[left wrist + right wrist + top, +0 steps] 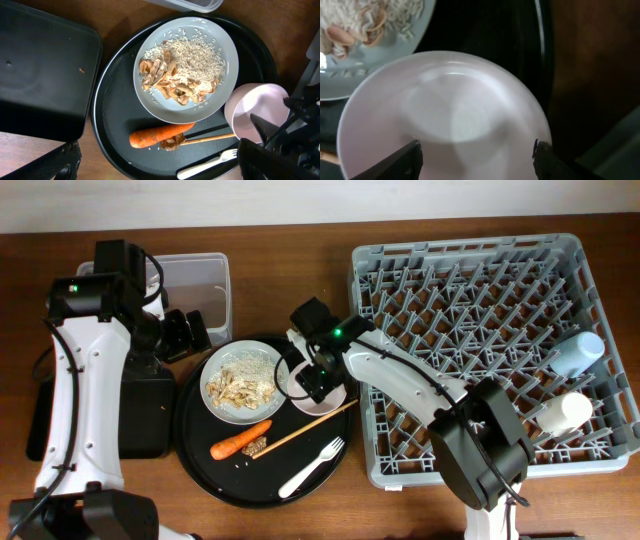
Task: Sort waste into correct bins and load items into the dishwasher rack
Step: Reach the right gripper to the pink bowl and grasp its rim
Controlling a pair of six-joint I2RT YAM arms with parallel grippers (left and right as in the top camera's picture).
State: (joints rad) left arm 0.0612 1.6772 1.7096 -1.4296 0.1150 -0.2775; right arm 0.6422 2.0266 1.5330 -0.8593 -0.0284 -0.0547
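A pale round plate [240,385] with pale grainy crumbs and brownish scraps sits on the round black tray [200,450]; it also shows in the left wrist view [185,70]. The pinkish-white bowl [303,380] [445,115] stands beside it. My right gripper [318,370] [477,147] is open, with its fingers over the bowl. The carrot [240,440], a brown scrap [172,143], the wooden stick [305,428] and the white fork [312,467] lie on the tray's near part. My left gripper [190,332] [157,167] is open and empty. The wrapper and paper are out of view.
The grey dishwasher rack [480,330] fills the right side and holds the blue cup [578,352] and the white cup [562,413]. The clear tub [200,285] stands at the back left. The flat black tray [140,415] lies left of the round tray.
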